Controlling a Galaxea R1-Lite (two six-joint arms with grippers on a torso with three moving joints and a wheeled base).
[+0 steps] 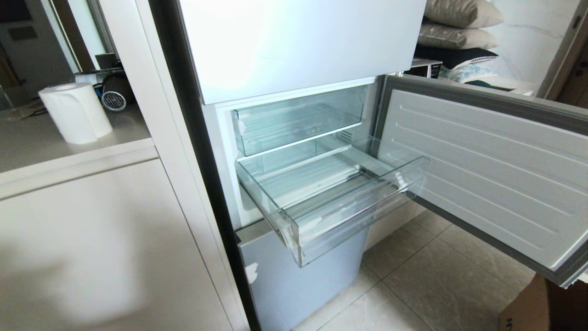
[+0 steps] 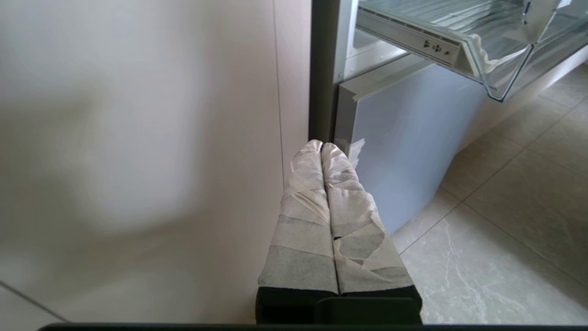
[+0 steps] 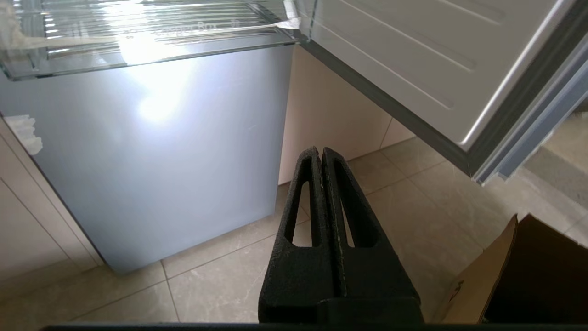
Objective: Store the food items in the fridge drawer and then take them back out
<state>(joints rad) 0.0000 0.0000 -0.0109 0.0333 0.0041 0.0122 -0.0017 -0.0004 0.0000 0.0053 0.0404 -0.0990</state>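
Standing pulled out from the fridge (image 1: 294, 46): clear fridge drawer (image 1: 349, 216), nothing inside, door (image 1: 487, 170) swung open alongside. Left gripper (image 2: 321, 148) low by lower panel (image 2: 404, 138), taped fingers pressed together, holding nothing. Right gripper (image 3: 320, 151) over floor tiles (image 3: 413, 193), fingers closed, empty.

Daylight fills the scene, bright and rather cool. Strong glare washes out the upper door panel (image 1: 298, 41) in the head view, and a hot spot blooms on the lower door panel (image 3: 156, 105) in the right wrist view. A soft, blurred shadow, perhaps the robot's own, lies on the cabinet front (image 1: 82, 257). The head view bends lines near its edges.
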